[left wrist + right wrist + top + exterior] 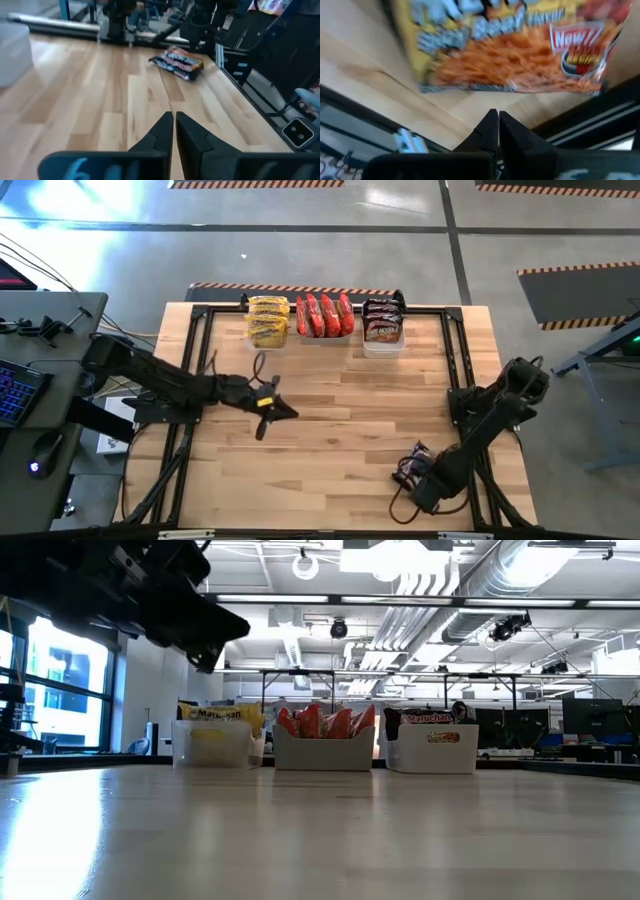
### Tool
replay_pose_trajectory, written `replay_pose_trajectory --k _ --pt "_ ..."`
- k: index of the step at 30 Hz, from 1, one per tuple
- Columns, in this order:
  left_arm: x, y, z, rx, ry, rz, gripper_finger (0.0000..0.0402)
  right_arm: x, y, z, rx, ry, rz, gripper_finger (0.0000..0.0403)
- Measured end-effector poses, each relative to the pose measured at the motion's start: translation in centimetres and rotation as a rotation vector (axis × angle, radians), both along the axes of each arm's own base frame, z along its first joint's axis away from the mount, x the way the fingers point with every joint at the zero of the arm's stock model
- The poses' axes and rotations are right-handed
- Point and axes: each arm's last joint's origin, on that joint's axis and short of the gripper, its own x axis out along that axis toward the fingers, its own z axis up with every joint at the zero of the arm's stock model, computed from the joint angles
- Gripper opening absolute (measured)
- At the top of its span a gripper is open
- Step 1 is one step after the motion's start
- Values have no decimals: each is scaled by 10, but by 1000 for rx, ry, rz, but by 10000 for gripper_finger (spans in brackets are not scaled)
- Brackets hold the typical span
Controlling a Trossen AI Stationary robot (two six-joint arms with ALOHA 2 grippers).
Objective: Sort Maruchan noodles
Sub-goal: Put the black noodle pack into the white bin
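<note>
Bench (pixel 330 430) of pale planks, seen from above. Left to right: left gripper (pixel 268 412) hovers over open wood, well short of the tubs, fingers (pixel 162 131) pressed together with nothing between them. Along the far edge stand three tubs: yellow packets (pixel 268 320) in the left tub, red packets (pixel 324 314) in the middle tub, dark packets (pixel 382 319) in the right tub (pixel 383 345). From bench height the same three read yellow (pixel 212 713), red (pixel 323 721), dark (pixel 430 717), all standing on edge.

Further right, near the bench's front right corner, one loose dark packet (pixel 412 465) lies flat on the wood; left wrist view shows it across the bench (pixel 177 62). Right gripper (pixel 432 492) sits low just beside it, fingers (pixel 490 127) closed and empty, the wrapper (pixel 512 55) filling that wrist's view just ahead of the tips.

Judgement on handling: packet looks light, thin, crinkly; film likely slick, block inside brittle, so a hard pinch could crack it. Lying flat, it offers little to bite; best hold is probably across a short edge or the crimped end seam, fingers opened first, then closed gently. By wrapper colour it would belong with the dark ones.
</note>
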Motion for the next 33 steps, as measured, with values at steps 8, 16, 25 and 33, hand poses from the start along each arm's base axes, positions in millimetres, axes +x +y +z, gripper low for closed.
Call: replay_pose_trajectory --k 8,16,25,33 --pt "37 -20 -16 3 96 -48 42 6 -9 -33 64 -162 34 0" --pt "92 -39 -28 54 112 -85 94 30 -25 -30 -131 -447 195 0" --pt "130 -42 -39 65 152 -106 127 31 -23 19 -324 -352 223 0" --pt "128 -41 -43 46 214 -117 97 1 -35 -4 -357 -78 86 0"
